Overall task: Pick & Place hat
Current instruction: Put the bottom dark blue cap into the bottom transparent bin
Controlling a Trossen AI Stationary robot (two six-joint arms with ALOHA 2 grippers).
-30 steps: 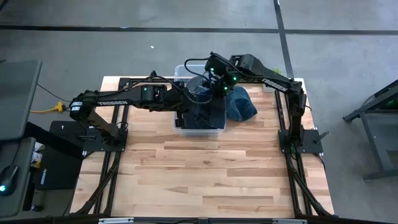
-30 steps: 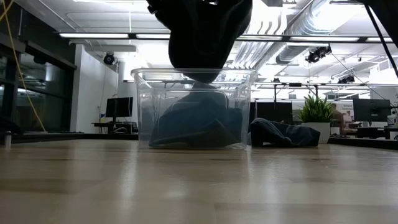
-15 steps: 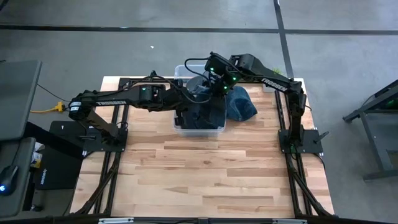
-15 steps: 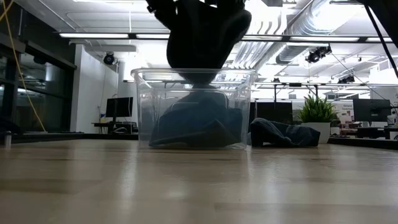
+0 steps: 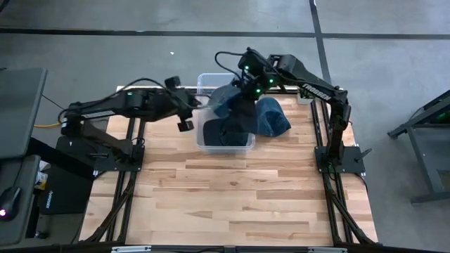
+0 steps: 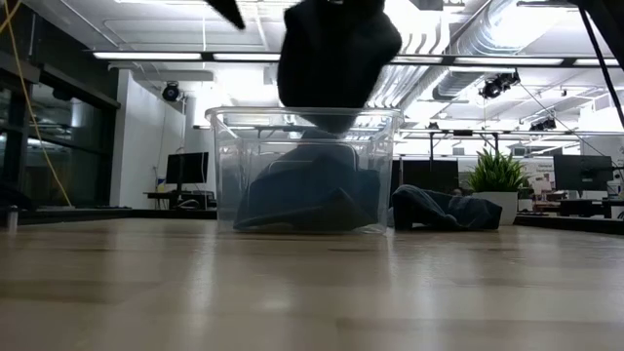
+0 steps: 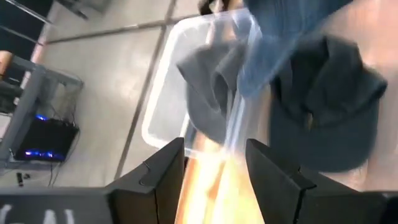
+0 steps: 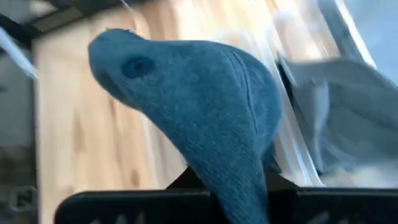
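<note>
A blue hat (image 5: 230, 98) hangs over the clear plastic bin (image 5: 208, 82), and my right gripper (image 5: 247, 90) is shut on it. The low view shows this hat (image 6: 336, 54) as a dark shape above the bin's rim (image 6: 302, 113). Dark hats (image 5: 228, 133) lie inside the bin. Another blue hat (image 5: 274, 118) rests on the table to the right of the bin. My left gripper (image 5: 185, 125) stands open just left of the bin, with nothing between its fingers (image 7: 168, 163). My right gripper pinches the blue hat by a narrowed, gathered part of its cloth (image 8: 239, 177) between its two fingers. The crown with its top button (image 8: 137, 65) reaches away from the fingers. The hat hangs clear above the bin and touches nothing else that I can see.
The bin stands at the table's far middle. Bare wooden tabletop (image 5: 239, 190) stretches across the whole near half. Black frame rails (image 5: 133, 161) run along both side edges, by the arm bases.
My left gripper has opened, let go of the hat and drawn back toward the table's left edge, clear of the bin. The hat now hangs from my right gripper alone and has swung slightly toward the right and far side.
</note>
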